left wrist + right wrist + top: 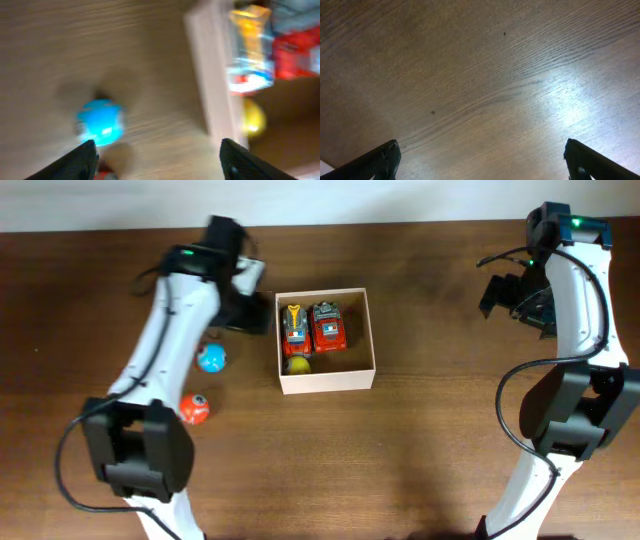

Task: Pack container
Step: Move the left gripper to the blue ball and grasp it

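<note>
The container (365,330) is a square cream-walled box in the middle of the table. It holds two red toy cars (314,327) and a yellow ball (298,365). A blue ball (211,359) and an orange-red ball (195,408) lie on the table to its left. My left gripper (250,315) is open and empty just left of the box's wall. In the blurred left wrist view the blue ball (100,121), the box wall (212,80) and the yellow ball (252,117) show. My right gripper (500,295) is open and empty over bare table at the far right.
The dark wooden table (420,450) runs to a pale wall at the back edge. Both arms reach in from the front edge. The right wrist view shows only wood grain (485,85).
</note>
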Controlling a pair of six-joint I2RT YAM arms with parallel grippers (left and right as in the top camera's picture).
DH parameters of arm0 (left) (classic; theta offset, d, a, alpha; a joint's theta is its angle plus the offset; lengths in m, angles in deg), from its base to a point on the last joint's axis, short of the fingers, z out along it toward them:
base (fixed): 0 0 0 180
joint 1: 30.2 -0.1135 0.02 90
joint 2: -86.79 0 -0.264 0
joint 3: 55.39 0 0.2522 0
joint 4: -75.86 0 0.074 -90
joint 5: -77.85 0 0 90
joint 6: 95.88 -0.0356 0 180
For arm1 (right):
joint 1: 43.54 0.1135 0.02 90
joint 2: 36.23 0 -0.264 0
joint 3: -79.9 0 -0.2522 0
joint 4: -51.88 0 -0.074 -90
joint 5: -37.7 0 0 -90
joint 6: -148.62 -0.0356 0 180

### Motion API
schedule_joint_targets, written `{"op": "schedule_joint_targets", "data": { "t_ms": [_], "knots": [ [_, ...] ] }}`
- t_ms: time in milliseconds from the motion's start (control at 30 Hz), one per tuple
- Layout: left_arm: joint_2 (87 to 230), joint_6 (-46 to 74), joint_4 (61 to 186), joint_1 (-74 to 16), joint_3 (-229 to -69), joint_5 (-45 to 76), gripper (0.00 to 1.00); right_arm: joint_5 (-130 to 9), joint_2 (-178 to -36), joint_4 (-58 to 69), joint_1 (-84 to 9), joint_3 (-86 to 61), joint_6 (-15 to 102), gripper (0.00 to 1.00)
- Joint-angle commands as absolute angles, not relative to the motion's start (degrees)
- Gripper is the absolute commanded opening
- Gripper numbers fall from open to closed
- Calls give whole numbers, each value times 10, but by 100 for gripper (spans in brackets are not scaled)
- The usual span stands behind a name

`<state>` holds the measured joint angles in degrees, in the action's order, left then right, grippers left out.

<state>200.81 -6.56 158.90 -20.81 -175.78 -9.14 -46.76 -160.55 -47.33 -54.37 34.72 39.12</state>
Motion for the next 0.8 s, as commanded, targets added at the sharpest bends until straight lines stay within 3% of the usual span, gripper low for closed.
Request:
{"op": "schedule_joint_targets", "data": {
  "t_ms": [0,767],
  "knots": [
    [2013,-37,1590,-243,-1743,-108,81,-465,-1595,-473,-545,348,386,99],
    [2120,-37,1526,-260,-1644,-152,83,-465,-1595,-473,-545,348,386,99]
  ]
}}
